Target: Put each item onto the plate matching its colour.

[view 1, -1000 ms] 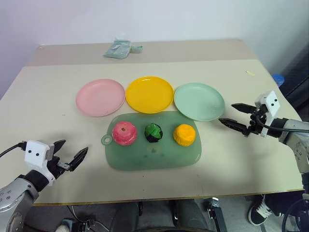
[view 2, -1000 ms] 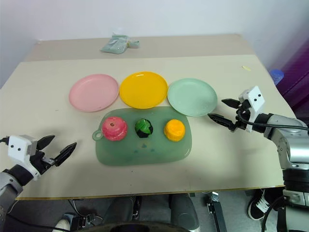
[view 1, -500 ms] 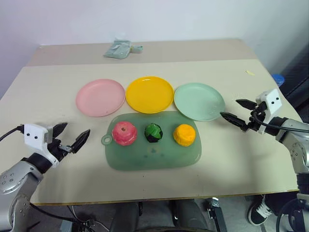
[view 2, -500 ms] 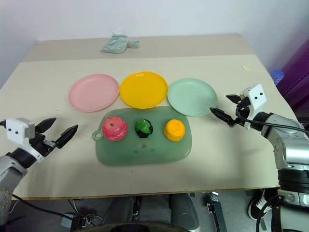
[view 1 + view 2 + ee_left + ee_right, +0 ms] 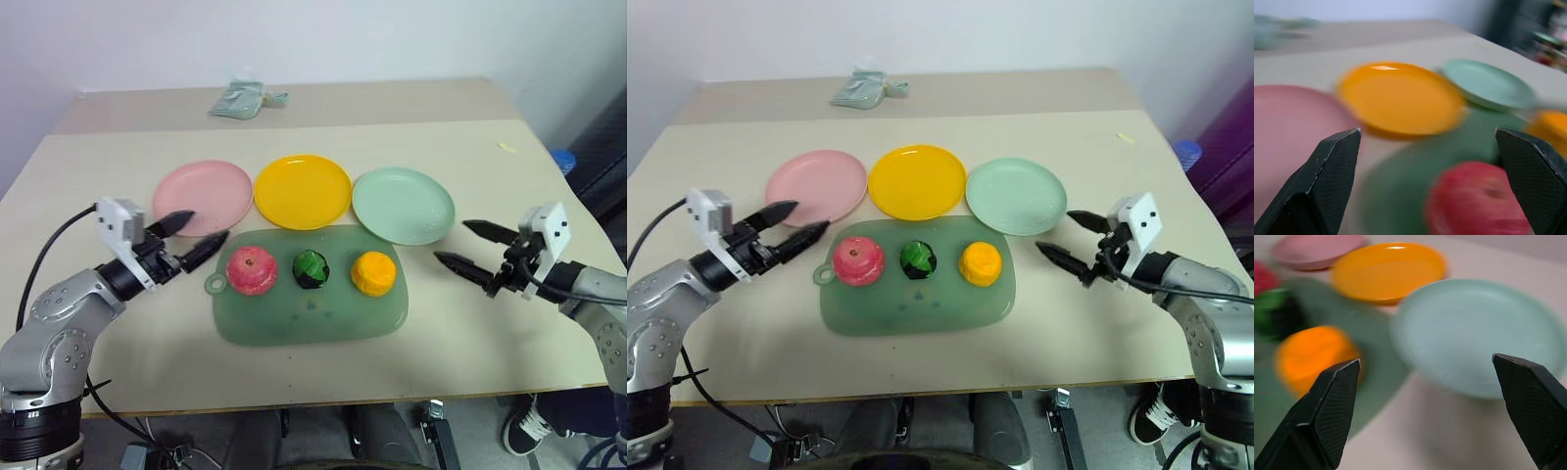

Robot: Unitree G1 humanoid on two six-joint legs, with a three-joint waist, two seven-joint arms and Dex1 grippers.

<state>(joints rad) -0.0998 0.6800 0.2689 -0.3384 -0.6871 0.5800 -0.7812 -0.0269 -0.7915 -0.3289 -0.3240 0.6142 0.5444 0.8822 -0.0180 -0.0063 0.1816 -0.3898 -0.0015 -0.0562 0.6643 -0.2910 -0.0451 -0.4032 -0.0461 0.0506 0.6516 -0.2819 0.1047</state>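
Pink [image 5: 252, 269], green [image 5: 313, 269], orange [image 5: 374, 273] foods (unsorted) below matching plates [image 5: 303, 191].

No text, label, brand, number or sign can be read anywhere on the plates, the toy foods, the board or the table.

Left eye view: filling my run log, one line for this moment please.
left gripper: open, beside pink-red toy apple | right gripper: open, empty | round plastic plates: bare

Grey metal arms, white wrist blocks, black-fingered left claw [image 5: 193, 238].
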